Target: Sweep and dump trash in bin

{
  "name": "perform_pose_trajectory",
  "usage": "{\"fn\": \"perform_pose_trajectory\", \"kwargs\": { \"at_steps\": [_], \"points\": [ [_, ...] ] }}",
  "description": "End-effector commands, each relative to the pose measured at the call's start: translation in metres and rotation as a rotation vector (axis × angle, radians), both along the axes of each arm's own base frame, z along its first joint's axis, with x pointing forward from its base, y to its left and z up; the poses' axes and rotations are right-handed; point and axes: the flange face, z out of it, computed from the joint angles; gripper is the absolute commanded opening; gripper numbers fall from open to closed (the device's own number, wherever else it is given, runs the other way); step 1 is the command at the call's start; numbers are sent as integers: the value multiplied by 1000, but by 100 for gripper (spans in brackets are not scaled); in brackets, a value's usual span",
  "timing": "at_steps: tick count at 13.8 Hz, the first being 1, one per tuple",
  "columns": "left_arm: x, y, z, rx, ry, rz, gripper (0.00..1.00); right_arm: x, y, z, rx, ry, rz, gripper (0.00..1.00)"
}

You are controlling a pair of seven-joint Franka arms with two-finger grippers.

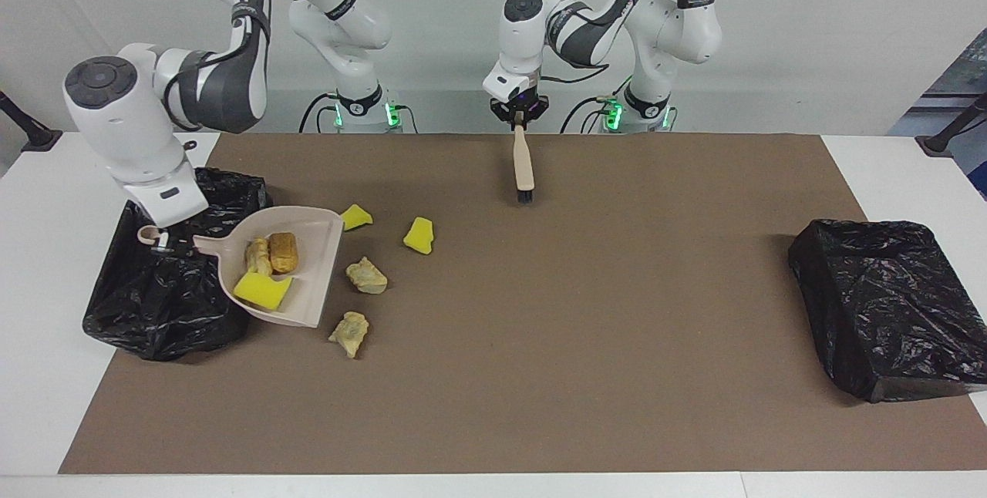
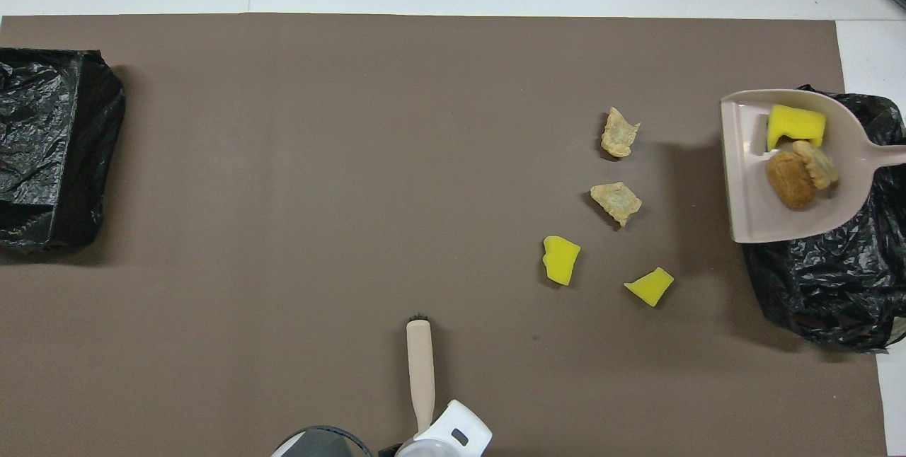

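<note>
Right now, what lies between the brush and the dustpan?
In the overhead view, two yellow sponge chunks lie on the mat between brush and dustpan.

The facing view is taken from high across the table [image 1: 46, 375], looking toward both robots. The overhead view is aimed steeply down from above the robots' end. The brown mat [image 2: 318, 160] and scattered trash [image 2: 563, 259] are shared.
</note>
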Motion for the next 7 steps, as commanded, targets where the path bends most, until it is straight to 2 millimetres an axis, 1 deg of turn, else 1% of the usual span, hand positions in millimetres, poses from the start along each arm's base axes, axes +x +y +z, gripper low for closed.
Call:
{"fn": "perform_pose_trajectory", "kwargs": {
  "at_steps": [1,2,4,5,6,7],
  "points": [
    [10,5,-2,-13,15,-20,64,-19,-8,2,-77,30,26,0],
    [18,6,3,-10,20,-10,65,-22,-5,1,-132,26,62,0],
    [22,6,6,-1,34,-29,67,-31,7,-16,-212,1,131,0],
    [26,8,9,1,38,-23,79,-33,10,-25,-249,-1,137,0],
    [29,9,10,1,38,-17,100,-34,10,-29,-279,2,131,0],
    [30,8,14,-3,34,-14,100,-33,11,-29,-301,10,145,0]
  ]
}}
